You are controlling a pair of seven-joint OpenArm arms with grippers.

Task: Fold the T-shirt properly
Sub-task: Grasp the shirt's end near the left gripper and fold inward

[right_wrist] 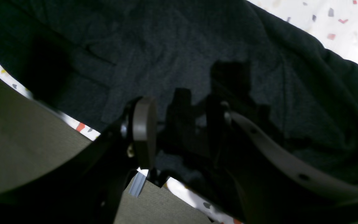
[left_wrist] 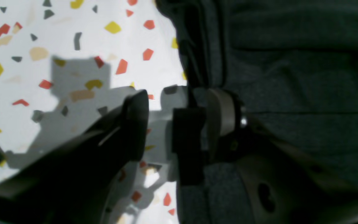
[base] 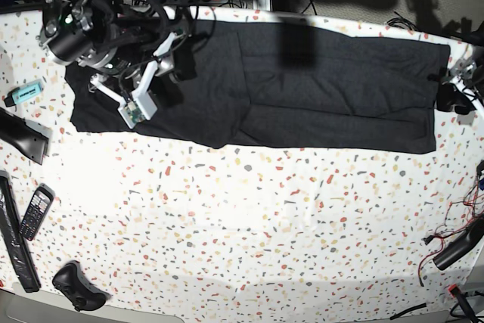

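The left pincer [left_wrist: 179,124] stands part open, with nothing between its fingers; the right pincer [right_wrist: 180,124] likewise stands part open and empty. Identify the workpiece: the T-shirt [base: 318,81], a long black strip of cloth lying on the speckled table [base: 265,247]. Its long axis runs from one arm's side to the other, across the base view. No print shows on the upward face.

Left side: the pincer is at the strip's end on the right of the base view. In the left wrist view, the end edge passes through the gap between the fingers, so that one finger stands over bare table and the other over cloth. Contact with the cloth cannot be confirmed from this view.

Right side: the pincer is above the opposite, broader and more creased part of the garment, inboard of its outer end. In the right wrist view, cloth lies beneath both fingertips; the lower long edge is near, beside the table's border.

Assessment: the garment appears partly folded, into a lengthwise strip. The next fold probably shortens the long axis. The left pincer is the nearer to an end edge and is better placed to take it; the right would need to shift outward first. Caution: a shallow grip may lift only the upper layer and skew the strip
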